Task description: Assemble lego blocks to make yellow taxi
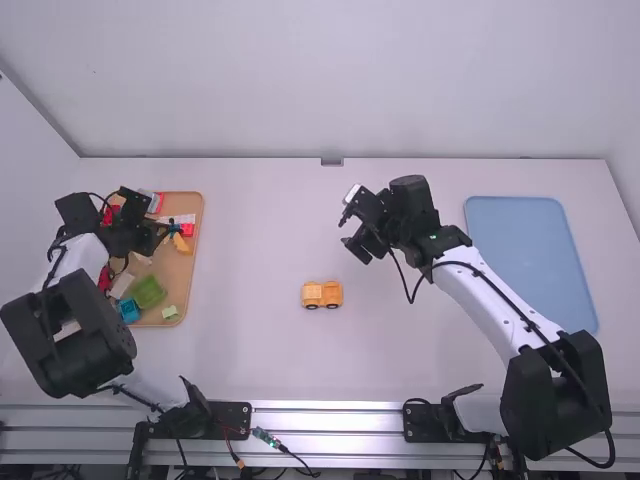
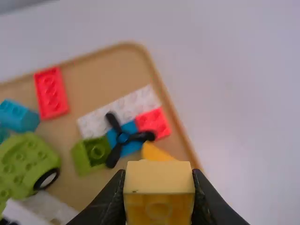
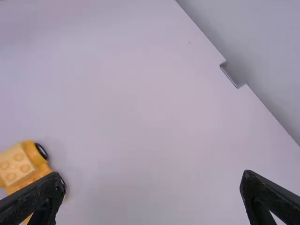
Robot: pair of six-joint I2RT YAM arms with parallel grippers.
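Yellow wheeled base (image 1: 322, 294), well R of tray (image 1: 180, 270), has block on; L gripper (image 2: 159, 180), above tray, pinches prob. next block (image 2: 159, 201); R gripper (image 3: 152, 174) spread.

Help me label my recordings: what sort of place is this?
Likely a robotics lab or test bench: a left arm and a right arm based at a metal rail, by a white table with a tray of toy blocks.

My smooth white table (image 1: 240, 330) is brightly, evenly lit; my long silver metal rail (image 1: 330, 422) glares, and my left wrist view blurs the tan, round-cornered tray (image 2: 103, 70).
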